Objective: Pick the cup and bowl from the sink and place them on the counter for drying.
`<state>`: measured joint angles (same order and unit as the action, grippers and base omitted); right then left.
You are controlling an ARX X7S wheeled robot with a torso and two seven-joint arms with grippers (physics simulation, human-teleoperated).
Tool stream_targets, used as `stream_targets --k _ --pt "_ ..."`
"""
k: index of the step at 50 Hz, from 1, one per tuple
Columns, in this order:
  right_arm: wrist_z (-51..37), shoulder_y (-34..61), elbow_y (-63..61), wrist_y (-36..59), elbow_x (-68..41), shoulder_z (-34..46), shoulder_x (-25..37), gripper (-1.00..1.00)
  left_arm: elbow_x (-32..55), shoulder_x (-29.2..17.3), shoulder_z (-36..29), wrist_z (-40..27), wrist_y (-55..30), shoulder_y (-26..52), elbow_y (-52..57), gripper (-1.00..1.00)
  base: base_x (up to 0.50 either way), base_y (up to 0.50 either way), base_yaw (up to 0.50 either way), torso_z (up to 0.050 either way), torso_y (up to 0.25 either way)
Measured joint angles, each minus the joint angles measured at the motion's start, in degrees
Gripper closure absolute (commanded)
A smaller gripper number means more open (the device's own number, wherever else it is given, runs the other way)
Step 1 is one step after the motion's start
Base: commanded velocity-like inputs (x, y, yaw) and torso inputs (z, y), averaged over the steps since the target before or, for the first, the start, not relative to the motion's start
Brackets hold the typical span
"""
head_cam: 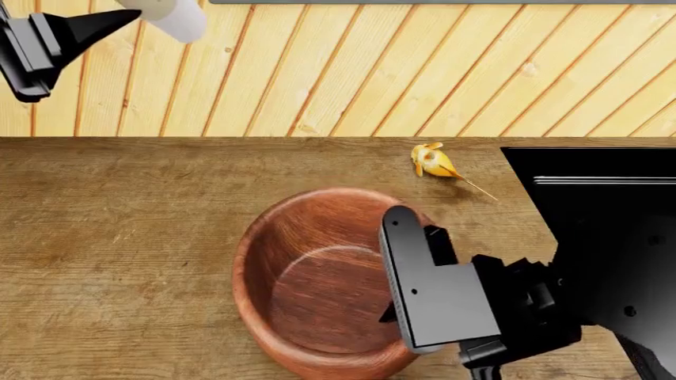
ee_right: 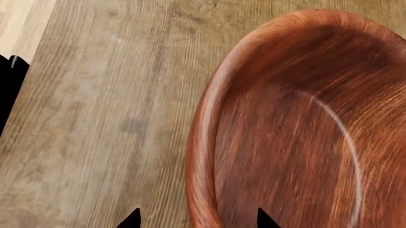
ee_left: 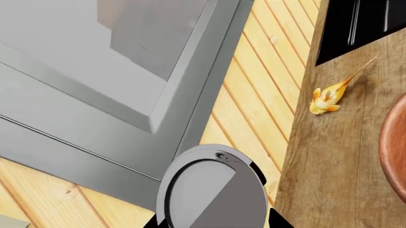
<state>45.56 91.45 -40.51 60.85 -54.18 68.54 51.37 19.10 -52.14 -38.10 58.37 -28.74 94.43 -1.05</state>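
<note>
The white cup (head_cam: 174, 16) is held in my left gripper (head_cam: 127, 12), high at the far left in front of the plank wall. In the left wrist view the cup (ee_left: 216, 190) fills the gap between the black fingertips of the left gripper (ee_left: 216, 223). The reddish-brown wooden bowl (head_cam: 317, 277) stands upright on the wood-grain counter (head_cam: 127, 237). My right gripper (head_cam: 401, 229) is open above the bowl's right rim. In the right wrist view the right gripper (ee_right: 198, 219) has its fingertips on either side of the bowl's rim (ee_right: 203, 142), well apart from it.
The black sink (head_cam: 602, 206) lies at the right, under my right arm. A small yellow-orange object with a thin stick (head_cam: 435, 162) lies on the counter near the wall. The pale plank wall (head_cam: 370, 71) runs behind the counter. A grey window frame (ee_left: 127, 71) shows in the left wrist view.
</note>
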Motion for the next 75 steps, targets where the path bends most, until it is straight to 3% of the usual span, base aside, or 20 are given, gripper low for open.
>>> stream_targets --k 15,23,32,39,49,60,75 --pt "1.15 8.72 -2.31 3.73 -4.77 -5.06 2.25 -1.0 0.63 -0.64 0.28 -0.65 -0.06 -1.33 1.03 1.0 0.0 0.0 0.0 0.0 0.0" --pt "-4.62 11.96 -4.76 2.16 -12.19 -12.43 6.05 -1.0 3.3 -4.6 1.17 -1.96 -1.73 -5.31 6.68 1.0 0.0 0.0 0.0 0.0 0.0" --pt "-13.3 5.63 -8.61 -7.15 -15.27 -17.35 12.45 -1.0 6.79 -11.48 1.61 -3.03 -5.81 -10.08 15.36 1.0 0.0 0.0 0.0 0.0 0.0" --pt "-20.61 -2.7 -11.42 -18.2 -14.49 -19.17 18.62 -1.0 5.71 -13.7 -0.23 0.31 -10.27 -8.49 19.43 1.0 0.0 0.0 0.0 0.0 0.0" --pt "-28.64 -16.26 -13.43 -33.57 -10.07 -17.03 24.56 -1.0 -1.09 -7.14 -6.79 10.22 -16.9 3.01 12.85 1.0 0.0 0.0 0.0 0.0 0.0" --pt "-33.52 -22.81 -12.74 -39.65 -9.81 -15.46 26.61 -1.0 -6.39 2.42 -13.91 17.23 -20.48 11.13 -2.68 1.0 0.0 0.0 0.0 0.0 0.0" --pt "-34.45 -24.48 -8.57 -41.35 -9.8 -15.33 25.2 -1.0 -7.57 4.25 -20.04 21.0 -25.99 10.36 -6.37 1.0 0.0 0.0 0.0 0.0 0.001"
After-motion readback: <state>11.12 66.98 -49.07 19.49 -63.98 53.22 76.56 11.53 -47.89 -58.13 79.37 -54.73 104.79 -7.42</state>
